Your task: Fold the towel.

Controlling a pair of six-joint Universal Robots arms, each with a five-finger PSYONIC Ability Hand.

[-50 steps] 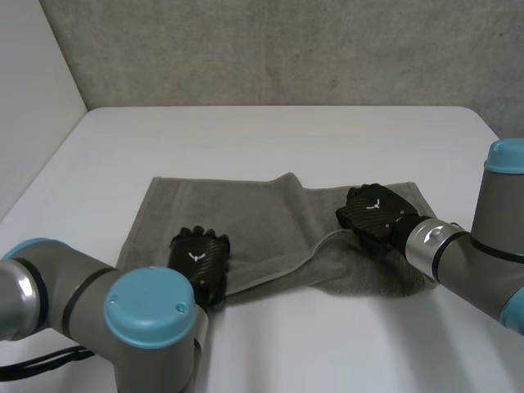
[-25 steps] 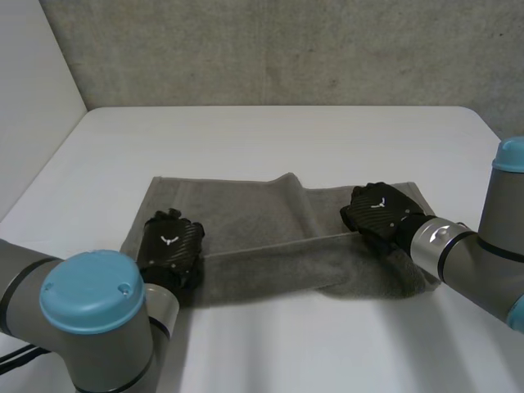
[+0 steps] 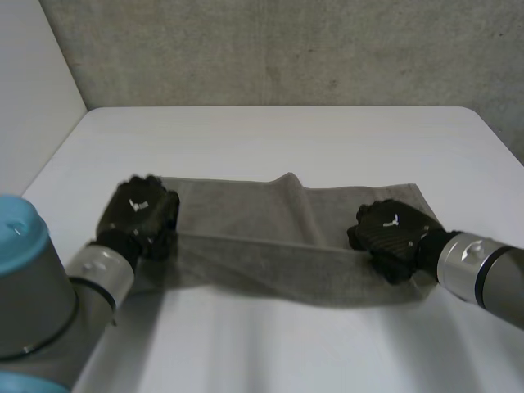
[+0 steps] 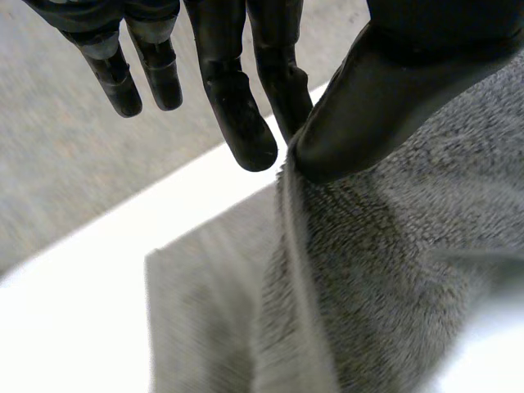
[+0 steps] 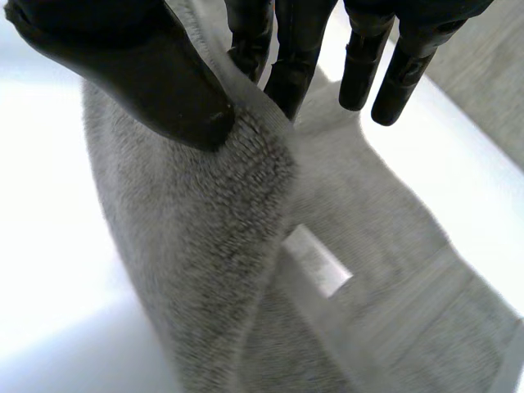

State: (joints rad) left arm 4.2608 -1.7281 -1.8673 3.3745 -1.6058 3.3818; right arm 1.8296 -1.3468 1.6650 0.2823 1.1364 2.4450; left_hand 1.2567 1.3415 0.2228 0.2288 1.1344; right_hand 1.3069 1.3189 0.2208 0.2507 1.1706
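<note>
Two black hands hold one grey towel [image 3: 270,221], which stretches between them across the white tabletop [image 3: 270,139]. The left hand [image 3: 139,214] is at one short end of the cloth and the right hand [image 3: 393,237] at the other. The towel's near long edge runs in a straight line from one set of fingers to the other. In the left wrist view, the thumb [image 4: 385,90] presses down on the cloth's edge. The nearest of the fingers [image 4: 241,123] closes against it from the other side, so the edge is pinched between them and stands up as a thin ridge just below the fingertips. The remaining fingers hang straight and apart, touching nothing. Past the fingertips, a flat layer of towel lies on the tabletop. In the right wrist view, that hand's thumb [image 5: 147,78] lies on top of a thick fold of cloth and its fingers [image 5: 291,57] curl behind the fold, gripping it between them. The fold drops away from under the thumb, and beyond the fingertips the rest of the towel spreads flat on the tabletop. Midway between the two hands, a low wrinkle rises at the towel's far edge.
</note>
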